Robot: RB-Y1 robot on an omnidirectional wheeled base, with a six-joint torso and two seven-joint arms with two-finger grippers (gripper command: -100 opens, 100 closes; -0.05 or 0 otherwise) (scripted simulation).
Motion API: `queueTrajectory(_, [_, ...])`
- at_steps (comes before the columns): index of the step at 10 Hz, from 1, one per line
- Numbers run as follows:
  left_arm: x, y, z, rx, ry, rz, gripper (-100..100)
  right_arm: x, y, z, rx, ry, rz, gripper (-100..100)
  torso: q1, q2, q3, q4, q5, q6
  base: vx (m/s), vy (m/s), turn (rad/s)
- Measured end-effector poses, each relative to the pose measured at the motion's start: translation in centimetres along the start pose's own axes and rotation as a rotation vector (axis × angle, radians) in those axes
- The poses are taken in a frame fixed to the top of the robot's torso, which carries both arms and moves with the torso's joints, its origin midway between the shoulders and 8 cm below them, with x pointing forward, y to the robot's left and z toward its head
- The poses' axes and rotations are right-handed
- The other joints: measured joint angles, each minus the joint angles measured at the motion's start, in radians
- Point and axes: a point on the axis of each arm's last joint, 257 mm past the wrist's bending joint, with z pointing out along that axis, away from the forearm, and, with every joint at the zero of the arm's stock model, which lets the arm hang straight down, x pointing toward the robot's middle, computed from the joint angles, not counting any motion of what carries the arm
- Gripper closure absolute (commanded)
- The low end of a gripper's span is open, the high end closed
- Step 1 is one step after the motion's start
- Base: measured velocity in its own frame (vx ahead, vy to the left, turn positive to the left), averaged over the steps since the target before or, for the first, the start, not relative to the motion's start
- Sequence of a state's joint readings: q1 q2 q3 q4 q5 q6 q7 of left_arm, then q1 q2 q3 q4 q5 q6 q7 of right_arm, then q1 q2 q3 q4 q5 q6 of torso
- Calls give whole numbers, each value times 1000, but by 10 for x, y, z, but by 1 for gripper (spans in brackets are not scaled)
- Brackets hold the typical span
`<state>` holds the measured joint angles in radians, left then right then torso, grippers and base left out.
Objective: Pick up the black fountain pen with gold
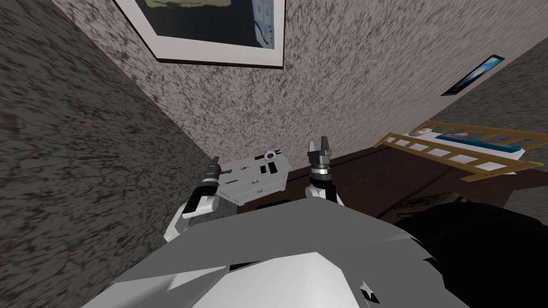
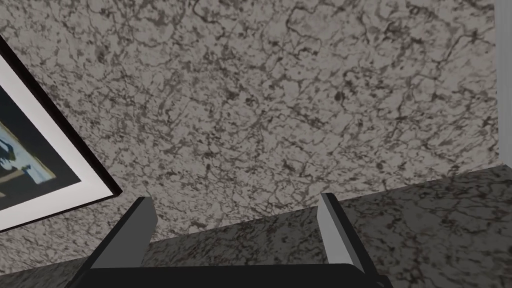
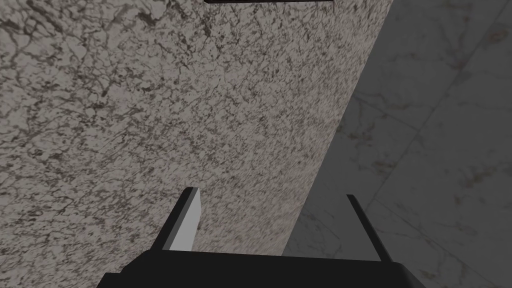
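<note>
"On top of the low grey cabinet [image 1: 256, 184] in the far corner, could we pick out the pen?"

"We could not say for sure. Several small dark things [image 1: 269, 168] lay on that top, with a round white thing [image 1: 271, 155] at its far edge and a small thing with an orange spot [image 1: 245, 169] nearer the left end. All were too small for us to tell which was the pen, or to read its colours."

"How did our hands stand?"

"Our left gripper [image 1: 215, 162] hung just beside the cabinet's left end. Its two fingers were spread about a third of its wrist view apart, with nothing between them. Our right gripper [image 1: 318, 143] stood to the right of the cabinet, apart from it, its fingers spread as wide and likewise holding nothing."

"And the surface and the room?"

"The cabinet was plain grey, with drawer fronts facing us. It sat on a dark brown floor [image 1: 369, 176] against a speckled grey wall [image 1: 321, 91]. A framed picture [image 1: 214, 32] hung on that wall above it. Far to the right stood a bed [image 1: 465, 155] with a wooden slatted rail, and a second, narrow picture [image 1: 473, 75] hung near the right end of the same speckled wall. Near us on the right lay a black area [image 1: 481, 246]."
</note>
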<state>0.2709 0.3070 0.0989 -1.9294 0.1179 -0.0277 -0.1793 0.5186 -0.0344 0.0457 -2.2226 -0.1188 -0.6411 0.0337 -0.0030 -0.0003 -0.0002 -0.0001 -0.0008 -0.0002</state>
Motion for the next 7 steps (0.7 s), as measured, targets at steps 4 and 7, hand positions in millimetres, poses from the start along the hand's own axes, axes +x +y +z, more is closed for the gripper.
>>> queueTrajectory(4, [-8, 48, 3, -131, 8, -5, -100, 0, 0, 0, 0, 0, 0, 0, 2, 0, 0, 0, 0, 0, 5, -32, -22])
queueTrajectory(7, [-13, 85, 6, -239, 14, -12, -100, 0, 0, 0, 0, 0, 0, 0, 0, 0, 0, 0, 0, 0, 3, -40, -20])
